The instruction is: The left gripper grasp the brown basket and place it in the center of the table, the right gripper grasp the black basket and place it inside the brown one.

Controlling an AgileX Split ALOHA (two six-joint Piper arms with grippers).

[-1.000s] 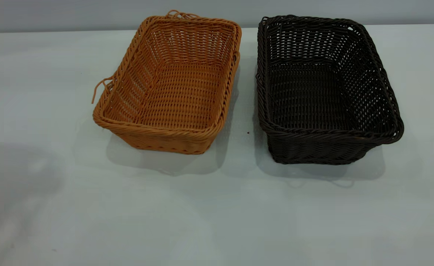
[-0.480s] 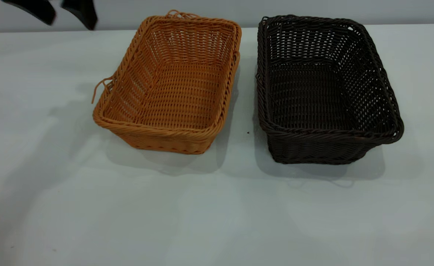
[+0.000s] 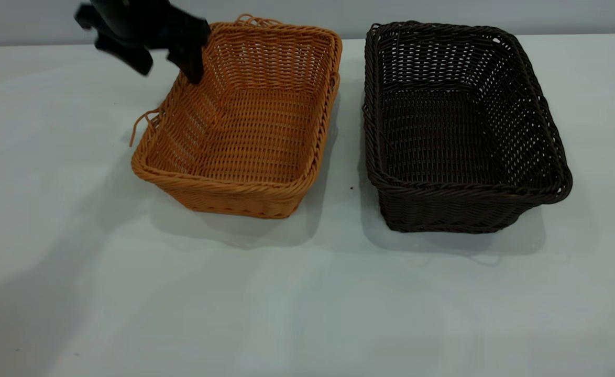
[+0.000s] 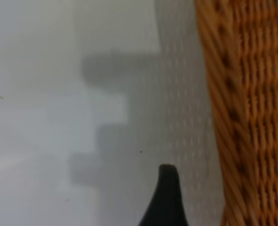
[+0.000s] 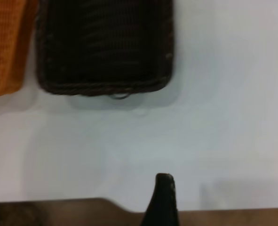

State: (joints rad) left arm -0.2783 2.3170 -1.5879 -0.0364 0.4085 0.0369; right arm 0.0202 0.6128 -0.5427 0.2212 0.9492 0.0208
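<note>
The brown basket [image 3: 244,125] stands left of centre on the table [image 3: 307,303], and the black basket [image 3: 459,131] stands beside it on the right, a small gap between them. My left gripper [image 3: 168,65] is open at the brown basket's far left corner, one finger outside the left rim and one just inside it. In the left wrist view one finger [image 4: 166,197] is over the table beside the rim [image 4: 223,117]. My right gripper is out of the exterior view. Its wrist view shows one finger [image 5: 162,202] near the table's edge, far from the black basket [image 5: 103,42].
Loose strand ends [image 3: 140,123] stick out from the brown basket's left side and far rim. The table's near half is bare. A brown floor strip [image 5: 59,214] shows past the table edge in the right wrist view.
My left gripper came in from the upper left and moved down and right to the brown basket's far left rim. Both baskets have stayed put.
</note>
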